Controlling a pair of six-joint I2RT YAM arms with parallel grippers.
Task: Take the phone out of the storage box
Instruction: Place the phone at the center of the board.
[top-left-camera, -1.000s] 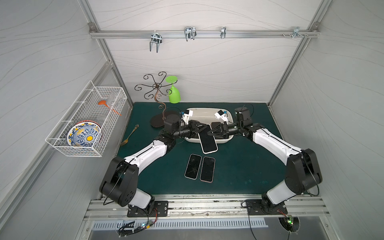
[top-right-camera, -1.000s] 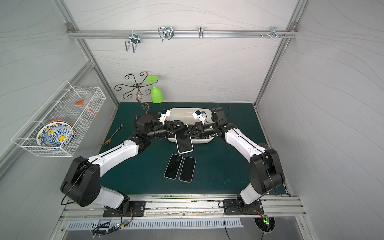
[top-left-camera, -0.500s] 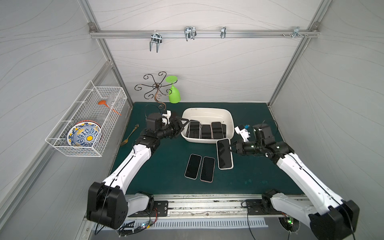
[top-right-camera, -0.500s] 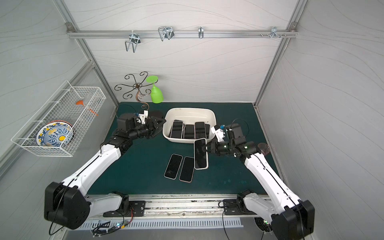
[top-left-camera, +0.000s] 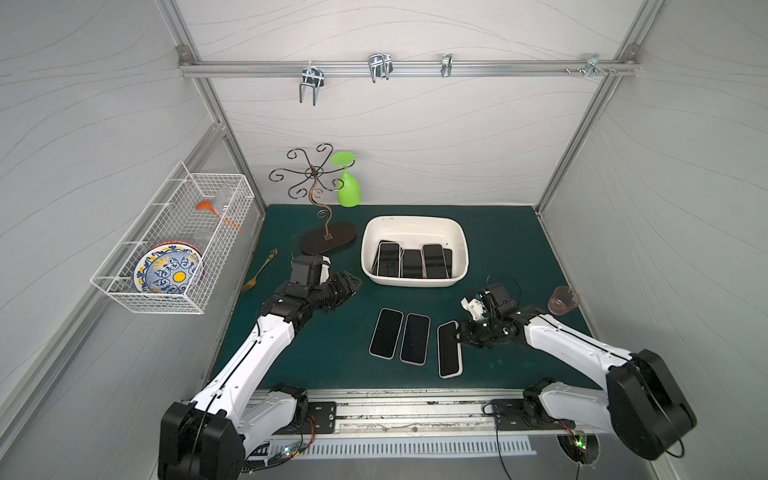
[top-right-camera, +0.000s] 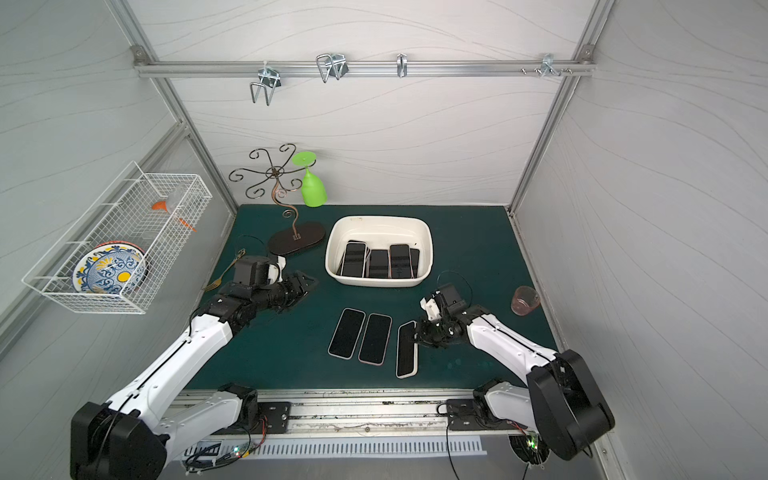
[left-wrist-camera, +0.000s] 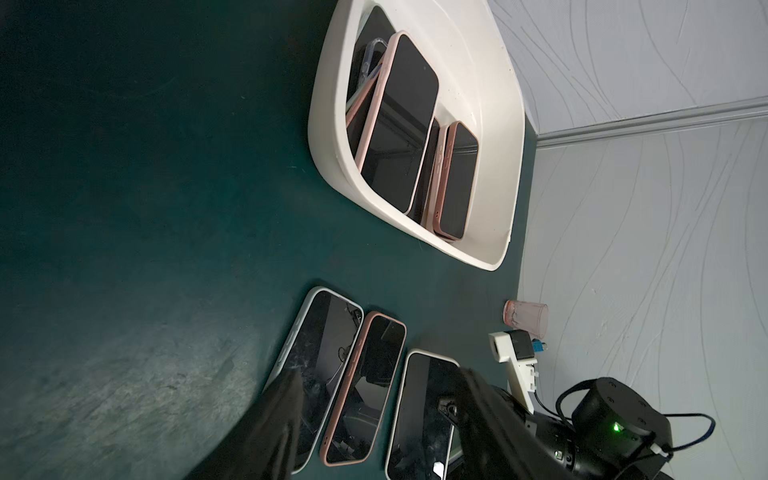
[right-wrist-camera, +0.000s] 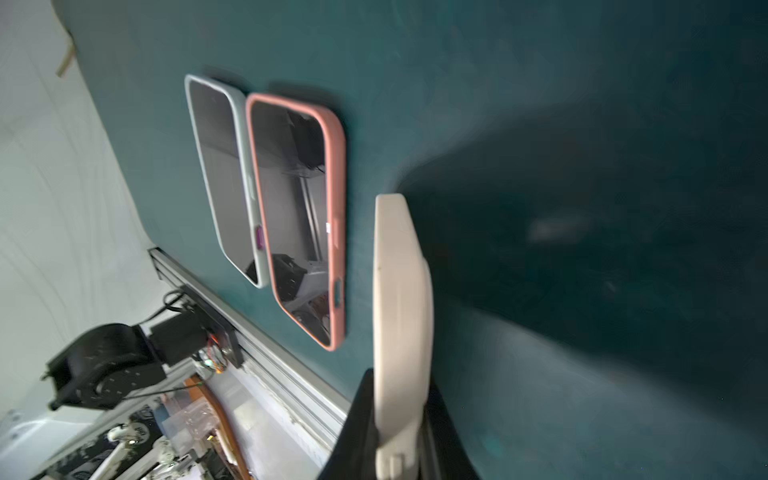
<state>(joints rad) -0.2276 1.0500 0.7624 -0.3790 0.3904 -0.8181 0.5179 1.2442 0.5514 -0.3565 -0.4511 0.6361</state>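
One phone (right-wrist-camera: 401, 291) edge-on in right-wrist view

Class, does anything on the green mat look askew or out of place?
The white-cased phone in the right gripper is tipped on edge, while the mint-cased phone and pink-cased phone beside it lie flat. Phones in the storage box overlap crookedly.

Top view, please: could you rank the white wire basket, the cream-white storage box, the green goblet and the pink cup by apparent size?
1. White wire basket: largest, though it hangs higher, likely nearer the camera.
2. Cream-white plastic storage box
3. Green plastic goblet
4. Pink translucent cup: smallest
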